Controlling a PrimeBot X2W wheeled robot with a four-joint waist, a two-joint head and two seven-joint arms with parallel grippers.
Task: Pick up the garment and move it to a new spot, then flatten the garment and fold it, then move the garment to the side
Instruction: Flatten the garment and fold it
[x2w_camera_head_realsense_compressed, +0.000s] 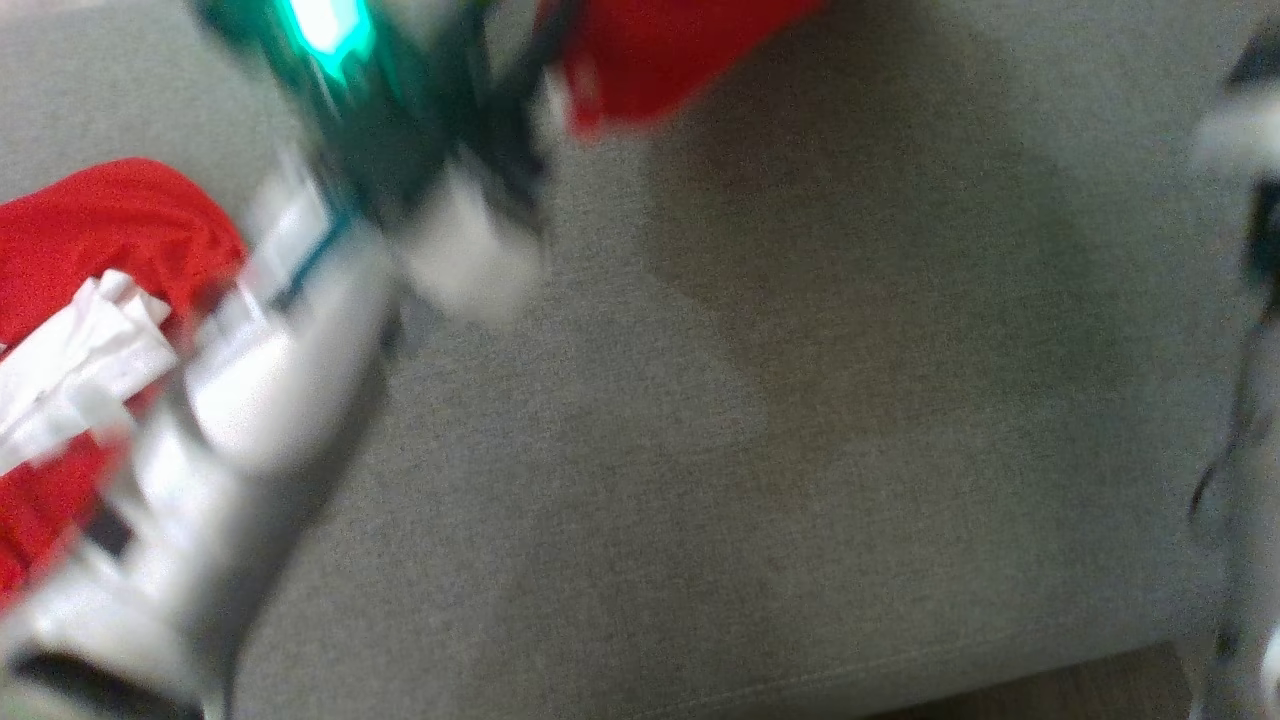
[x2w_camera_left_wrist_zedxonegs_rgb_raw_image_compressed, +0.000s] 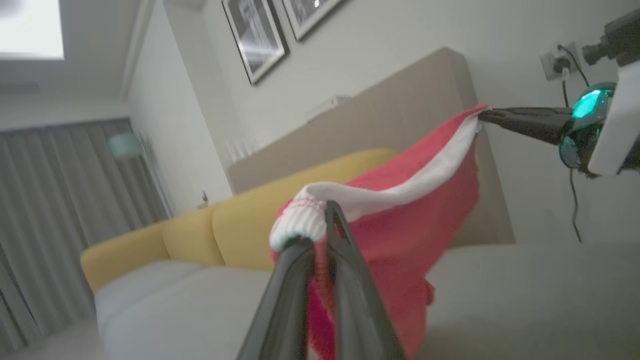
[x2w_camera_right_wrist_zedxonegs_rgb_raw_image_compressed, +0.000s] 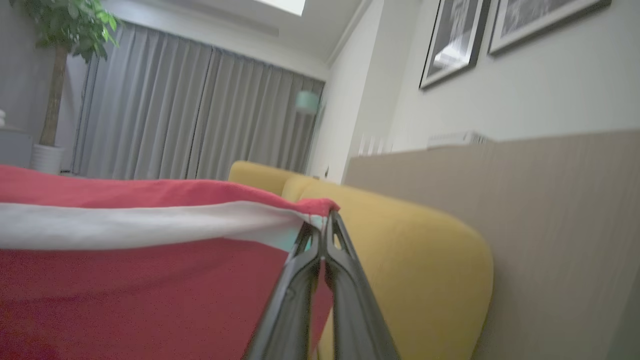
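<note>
We have left gripper (x2w_camera_left_wrist_zedxonegs_rgb_raw_image_compressed: 318, 227) pinching the red garment (x2w_camera_left_wrist_zedxonegs_rgb_raw_image_compressed: 400, 220) by its white band (x2w_camera_left_wrist_zedxonegs_rgb_raw_image_compressed: 400, 182), right gripper (x2w_camera_right_wrist_zedxonegs_rgb_raw_image_compressed: 322, 227) clamped on the band's other end; it hangs stretched between them above the grey cushion (x2w_camera_head_realsense_compressed: 800, 450).

In your head view, motion smears the pale forearm (x2w_camera_head_realsense_compressed: 250, 400) across the left half, and the top edge cuts off the red garment (x2w_camera_head_realsense_compressed: 660, 60)

No words, labels, numbers or signs can be read; the framed pictures (x2w_camera_left_wrist_zedxonegs_rgb_raw_image_compressed: 255, 37) on the wall (x2w_camera_left_wrist_zedxonegs_rgb_raw_image_compressed: 400, 30) are too blurred.
</note>
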